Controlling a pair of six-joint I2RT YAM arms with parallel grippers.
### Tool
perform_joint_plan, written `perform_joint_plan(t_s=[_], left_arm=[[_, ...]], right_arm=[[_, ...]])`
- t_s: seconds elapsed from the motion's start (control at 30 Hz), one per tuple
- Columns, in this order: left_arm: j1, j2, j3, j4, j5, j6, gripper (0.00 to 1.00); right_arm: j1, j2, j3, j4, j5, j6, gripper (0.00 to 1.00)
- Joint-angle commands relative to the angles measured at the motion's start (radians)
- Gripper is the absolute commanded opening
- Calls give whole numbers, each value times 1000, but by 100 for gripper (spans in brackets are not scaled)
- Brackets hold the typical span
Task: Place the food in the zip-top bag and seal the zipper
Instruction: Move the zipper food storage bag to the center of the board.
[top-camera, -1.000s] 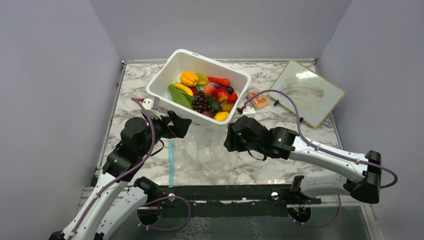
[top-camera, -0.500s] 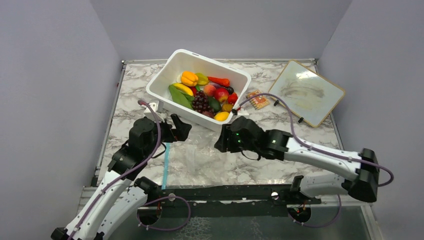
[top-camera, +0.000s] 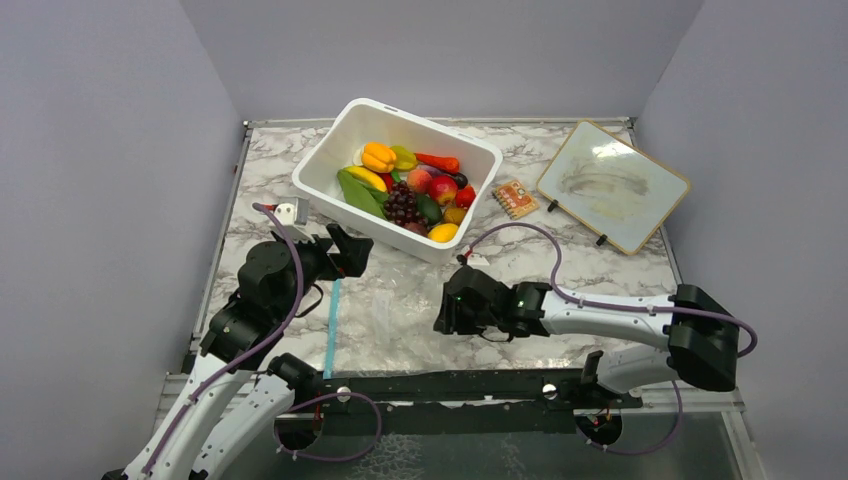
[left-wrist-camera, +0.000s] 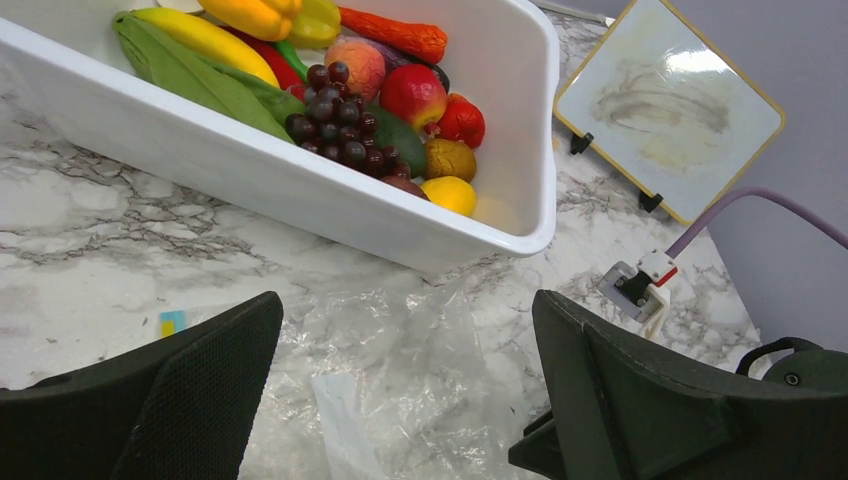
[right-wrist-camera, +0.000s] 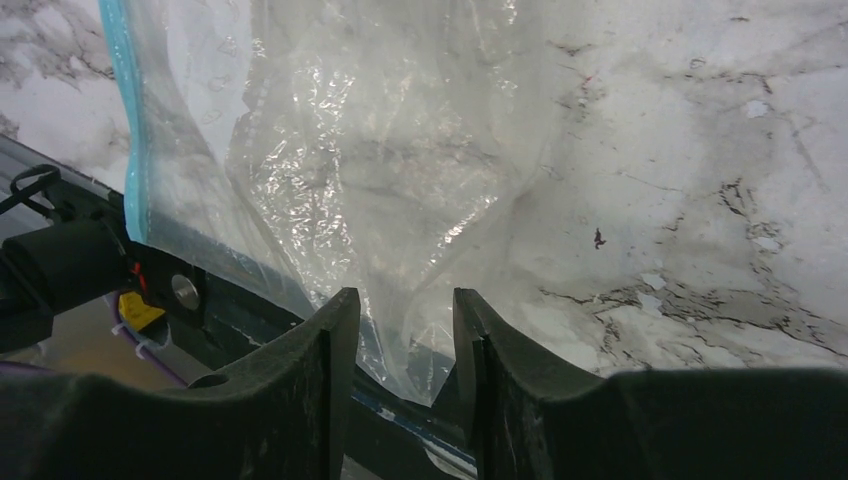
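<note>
The food (top-camera: 410, 190) is a heap of toy fruits and vegetables in the white tub (top-camera: 330, 150); it also shows in the left wrist view (left-wrist-camera: 370, 110). The clear zip-top bag (top-camera: 385, 315) lies flat and empty on the marble between my arms. Its blue zipper (top-camera: 331, 325) runs along the bag's left edge. My left gripper (top-camera: 352, 250) is wide open and empty, hovering over the bag (left-wrist-camera: 420, 370) just in front of the tub. My right gripper (top-camera: 445, 312) is low at the bag's right side, jaws parted, with a corner of the bag (right-wrist-camera: 380, 150) lying between the fingertips (right-wrist-camera: 340, 310).
A framed whiteboard (top-camera: 612, 183) lies at the back right. A small orange patterned packet (top-camera: 515, 198) lies between it and the tub. A black frame (top-camera: 450, 385) runs along the table's near edge, just under the bag's corner. Grey walls close in three sides.
My right gripper has moved left and toward the near edge, lower to the table. The bag has settled flatter and its zipper has shifted slightly left. My left gripper moved only a little.
</note>
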Motion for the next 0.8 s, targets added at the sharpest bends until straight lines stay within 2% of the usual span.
perform_joint_plan(t_s=[0.0,0.23,0.33,0.4,0.53,0.63,0.77], left_arm=[[-6,-2,-12,-14,-21,14,100],[-6,-3,-10,-14,-17,17,100],[-6,-10,-16,-16,-16,22,100],[-6,-14,-23,-17,-20,24,100],[-6,-5,-41,-16,-12,20,100],[-6,7,-64,-11,9,14,100],[-6,16,-95,-10,27,9,100]], right_arm=[[6,35,6,90,-47,0,38],[6,138,72,21,-33,-5,32],[6,131,80,1,2,-25,19],[7,110,96,-42,59,-51,3],[6,42,80,-155,183,-52,1],[5,-6,42,-200,216,-67,1],[-14,-11,41,-378,288,-48,1]])
